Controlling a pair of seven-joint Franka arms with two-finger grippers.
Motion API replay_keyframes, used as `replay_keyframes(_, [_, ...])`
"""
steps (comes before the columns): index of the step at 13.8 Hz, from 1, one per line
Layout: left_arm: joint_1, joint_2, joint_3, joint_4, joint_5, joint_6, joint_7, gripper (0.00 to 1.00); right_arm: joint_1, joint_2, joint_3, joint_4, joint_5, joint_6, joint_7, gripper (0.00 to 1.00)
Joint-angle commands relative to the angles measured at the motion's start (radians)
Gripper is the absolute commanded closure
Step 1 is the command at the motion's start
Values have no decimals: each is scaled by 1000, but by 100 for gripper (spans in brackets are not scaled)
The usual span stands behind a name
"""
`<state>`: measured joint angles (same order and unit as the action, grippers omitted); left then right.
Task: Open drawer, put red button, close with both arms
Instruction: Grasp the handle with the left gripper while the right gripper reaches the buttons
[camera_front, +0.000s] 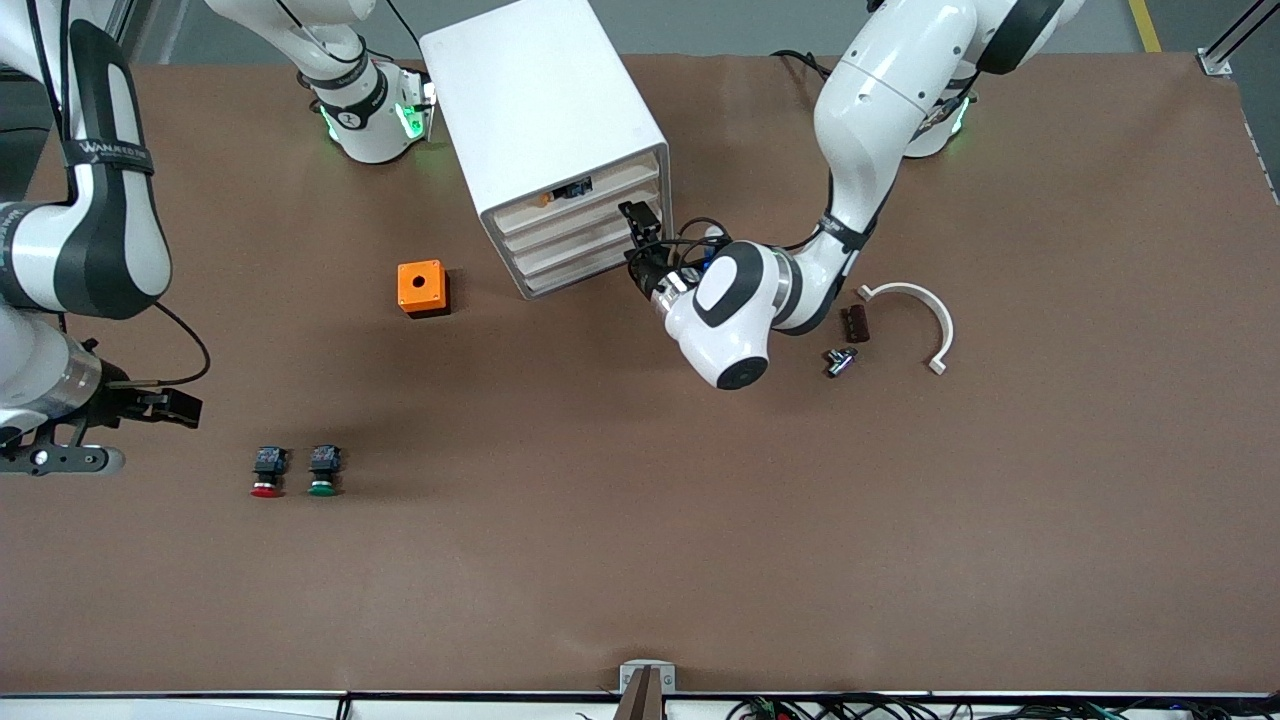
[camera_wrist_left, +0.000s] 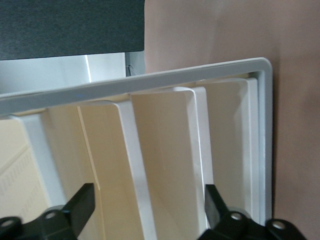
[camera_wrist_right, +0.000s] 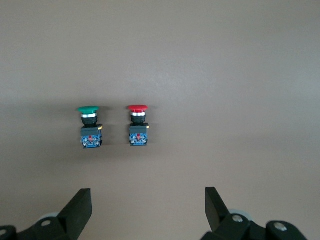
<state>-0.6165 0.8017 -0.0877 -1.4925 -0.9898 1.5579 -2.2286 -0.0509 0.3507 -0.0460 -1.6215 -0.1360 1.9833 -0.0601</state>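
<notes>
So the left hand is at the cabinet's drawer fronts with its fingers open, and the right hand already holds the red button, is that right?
Not quite. The left hand is at the cabinet with fingers open, but the right hand holds nothing. The right wrist view shows the red button lying on the table beside the green button.

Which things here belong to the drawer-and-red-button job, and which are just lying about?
Job: drawer, red button, left hand at the cabinet front, right hand over the buttons.
Lying about: green button, orange box, white curved bracket.
</notes>
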Motion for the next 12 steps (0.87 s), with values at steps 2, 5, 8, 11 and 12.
replay_keyframes(2, [-34,36,8,20,-55,-13,-13,31,-23,33,15,2,-17,54,-21,0])
replay_keyframes(5, [-48,39,6,17,-62,-16,-28,52,-50,76,17,2,-17,110,-53,0])
replay_keyframes(8, [-63,39,8,17,-61,-18,-28,71,-64,137,15,3,-16,187,-84,0])
replay_keyframes(11, [-52,34,9,20,-43,-21,-23,100,-61,189,20,3,-13,227,-84,0])
replay_keyframes(12, [-39,34,19,21,-41,-38,-20,100,-63,211,21,3,-13,256,-84,0])
